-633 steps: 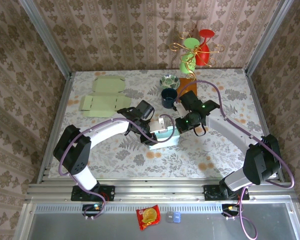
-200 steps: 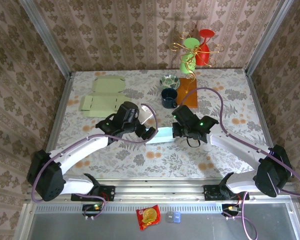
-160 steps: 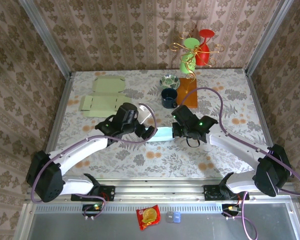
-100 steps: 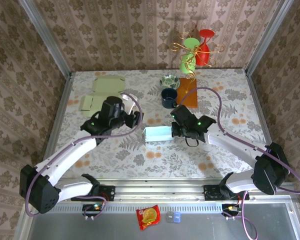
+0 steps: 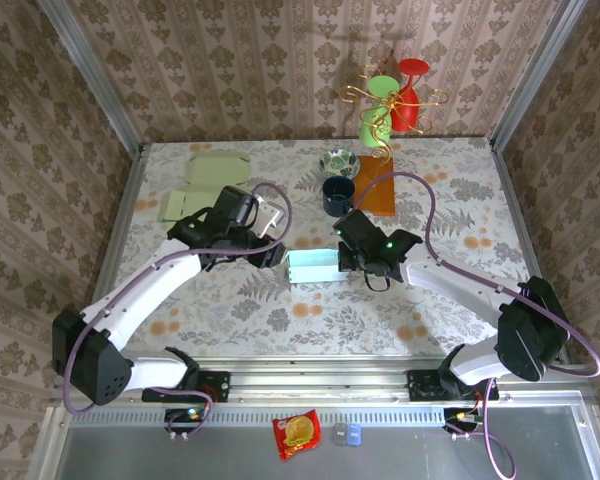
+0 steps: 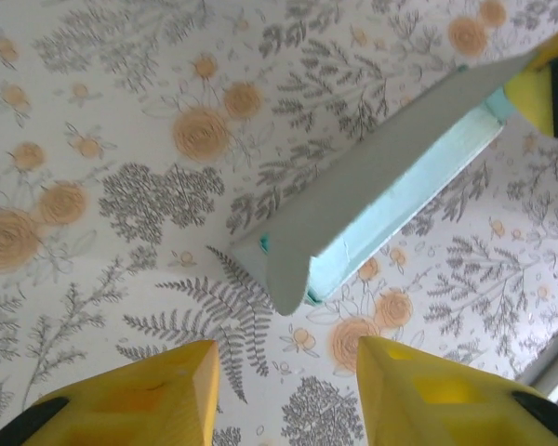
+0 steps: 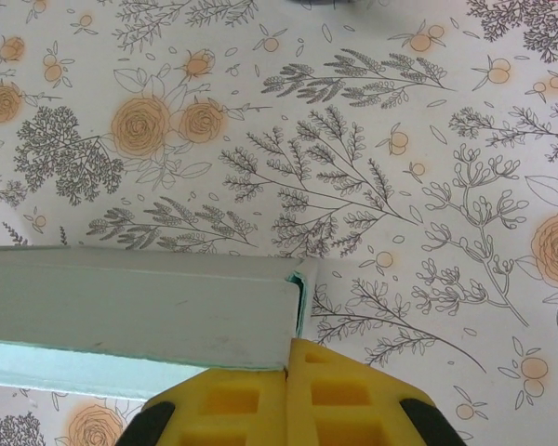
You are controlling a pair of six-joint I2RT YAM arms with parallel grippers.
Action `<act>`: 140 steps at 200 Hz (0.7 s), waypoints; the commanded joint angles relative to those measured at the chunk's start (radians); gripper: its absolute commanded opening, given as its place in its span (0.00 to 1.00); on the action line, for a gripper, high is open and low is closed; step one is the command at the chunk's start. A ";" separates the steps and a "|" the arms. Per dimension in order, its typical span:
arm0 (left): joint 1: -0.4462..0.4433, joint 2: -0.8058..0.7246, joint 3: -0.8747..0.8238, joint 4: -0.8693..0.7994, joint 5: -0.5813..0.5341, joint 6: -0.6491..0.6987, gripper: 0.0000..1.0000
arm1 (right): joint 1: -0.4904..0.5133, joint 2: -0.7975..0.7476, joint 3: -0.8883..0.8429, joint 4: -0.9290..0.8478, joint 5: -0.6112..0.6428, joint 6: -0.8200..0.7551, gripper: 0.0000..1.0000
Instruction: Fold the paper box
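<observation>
Near the middle of the flowered surface (image 5: pixel 310 330), a pale blue paper box (image 5: pixel 315 266) lies partly formed between two robot arms, its cyan inside showing along one long wall. The right hand (image 7: pixel 288 358) is clenched at the box's right end, apparently pinching the thin end wall. The left hand (image 6: pixel 284 395) hangs just beside the left end with its fingers spread, holding nothing.

The box looks like light, thin card: stiff along its creases, quick to buckle mid-panel, and likely to skid if pushed from one end alone. The safest hold is probably a wall edge or a flap close to a fold, pinched gently.

The right hand's fingers cover the right end. Whether either end flap is tucked cannot be told, and the left end shows only a rounded flap tip.

Flat green box blanks (image 5: pixel 202 195) lie toward the far left corner. A dark mug (image 5: pixel 337 195), a bowl (image 5: pixel 338 161) and a cup stand (image 5: pixel 388 105) sit by the far edge.
</observation>
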 commanded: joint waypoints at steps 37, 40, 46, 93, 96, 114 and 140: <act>-0.026 0.101 0.055 -0.069 0.028 0.028 0.43 | 0.009 0.037 0.043 -0.067 0.015 0.017 0.00; -0.026 0.108 0.057 -0.071 0.026 0.025 0.42 | 0.010 0.038 0.044 -0.068 0.015 0.017 0.00; -0.025 0.121 0.061 -0.074 0.016 0.015 0.41 | 0.010 0.038 0.045 -0.071 0.015 0.016 0.00; -0.031 0.186 0.099 -0.057 -0.003 -0.023 0.38 | 0.009 0.043 0.047 -0.076 0.006 0.020 0.00; -0.032 0.187 0.099 -0.057 -0.007 -0.023 0.37 | 0.010 0.043 0.046 -0.076 0.006 0.019 0.00; -0.035 0.197 0.096 -0.051 -0.017 -0.029 0.32 | 0.009 0.045 0.048 -0.076 0.005 0.018 0.00; -0.045 0.202 0.087 -0.036 -0.029 -0.039 0.27 | 0.008 0.043 0.048 -0.076 0.003 0.018 0.00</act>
